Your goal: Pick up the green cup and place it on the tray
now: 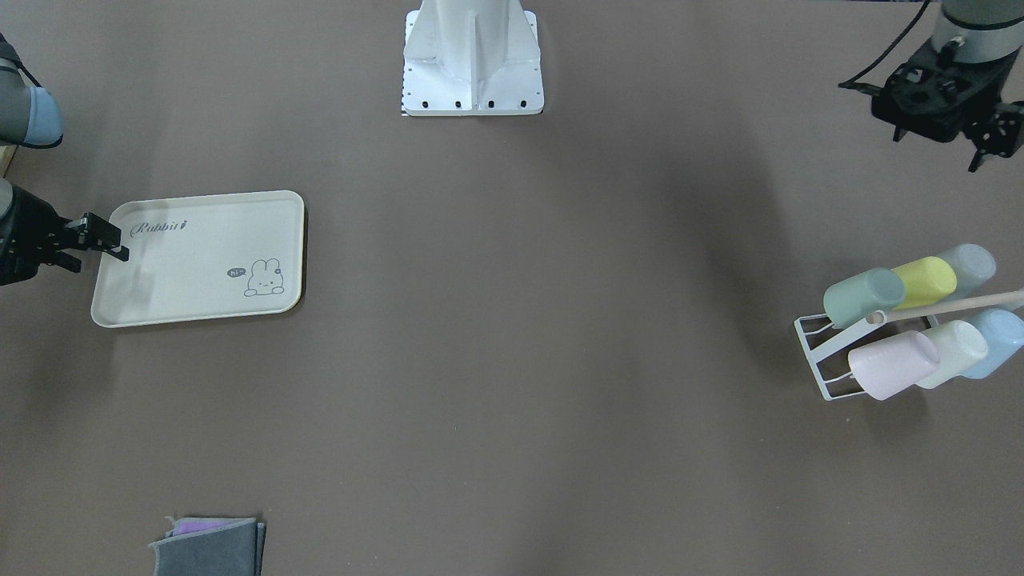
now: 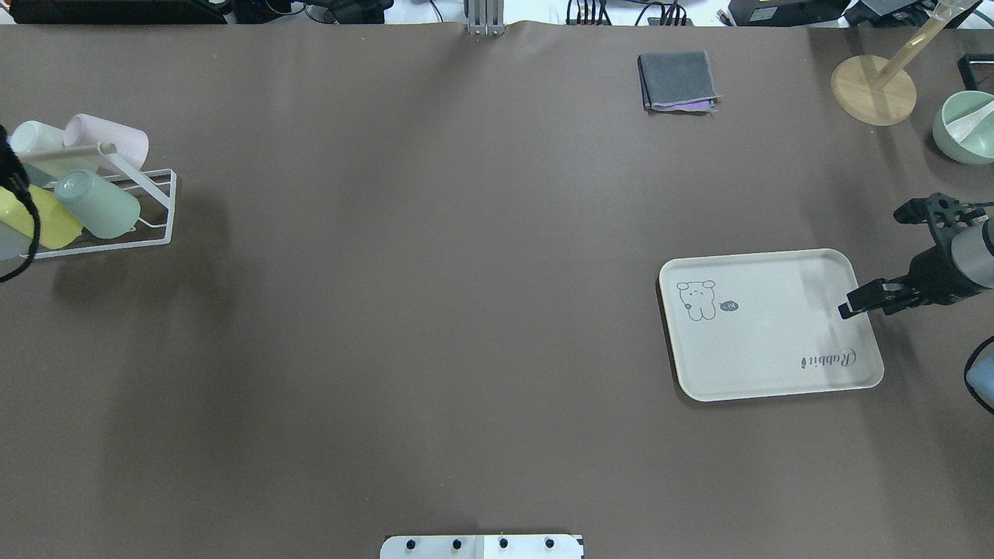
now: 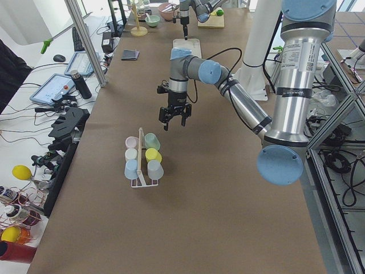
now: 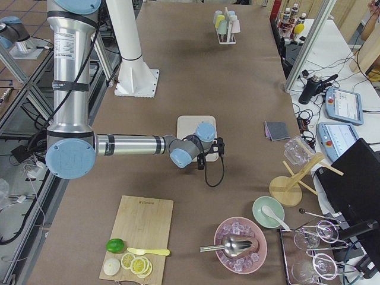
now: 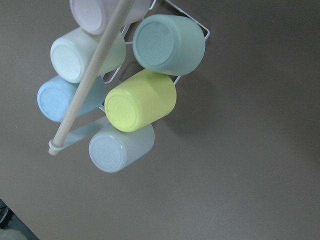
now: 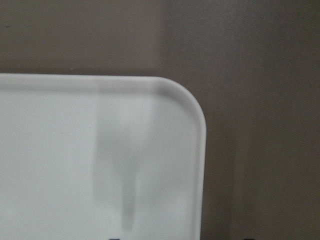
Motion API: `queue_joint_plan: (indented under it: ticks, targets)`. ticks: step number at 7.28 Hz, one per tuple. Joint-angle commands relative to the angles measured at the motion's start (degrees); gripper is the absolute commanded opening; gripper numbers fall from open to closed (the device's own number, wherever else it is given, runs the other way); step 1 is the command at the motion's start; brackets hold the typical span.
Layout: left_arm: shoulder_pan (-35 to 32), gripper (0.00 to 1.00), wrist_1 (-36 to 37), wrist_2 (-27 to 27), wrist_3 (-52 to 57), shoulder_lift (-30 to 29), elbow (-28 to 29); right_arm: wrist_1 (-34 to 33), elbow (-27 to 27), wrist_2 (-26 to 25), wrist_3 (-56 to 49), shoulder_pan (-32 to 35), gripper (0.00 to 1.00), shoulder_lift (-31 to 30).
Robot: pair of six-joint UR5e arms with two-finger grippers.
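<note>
Cups lay tilted on the prongs of a white wire rack [image 1: 816, 352] at the robot's left end of the table. The green cup [image 1: 864, 296] sat at one end of a row, base up, touching or just beside the yellow cup [image 1: 926, 282], with the rack's wooden rod [image 1: 944, 306] running close along its other side. The left gripper [image 1: 940, 144] hung in the air near the rack with its jaws spread and nothing between them. Nothing had been grasped yet, so I took the step in hand to be the reach for the cup.

The tray [image 2: 761, 349] lay bare, well apart at the far end. The right gripper [image 2: 850, 304] was poised over its edge by the "Rabbit" lettering, and its jaws stood nearly wide open.

To my eye a good grasp would come down on the cup's free end. One finger should slip between green and yellow and the other stay clear of the rod. The cup should then be drawn off along its own slant, since a straight pull upward might drag the light rack with it.
</note>
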Motion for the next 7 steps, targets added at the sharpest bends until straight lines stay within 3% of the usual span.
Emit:
queue_joint_plan:
  ticks: [1,2,4,5,7]
  targets:
    - [5.5,0.98,6.01,4.27,-0.04,-7.88,2.55,0.1,0.0,-1.52,-0.36,-1.1,0.51,-0.08]
    - [8.74,0.98,6.92,9.16,-0.04,-9.39,4.13,0.1,0.17,-1.26,-0.45,-0.93,0.44,-0.16]
    - [12.18,0.98,6.58,13.04,-0.04,-9.23,4.05,0.01,0.61,-1.0,-0.36,-0.84,0.25,-0.16]
    - [16.37,0.98,7.1,18.29,-0.04,-9.32,4.05,-0.08,0.79,-0.91,-0.1,-0.84,0.15,-0.16]
    - [20.43,0.98,7.02,21.92,-0.04,-9.14,5.1,0.01,0.79,-0.82,-0.1,-0.84,0.09,-0.86]
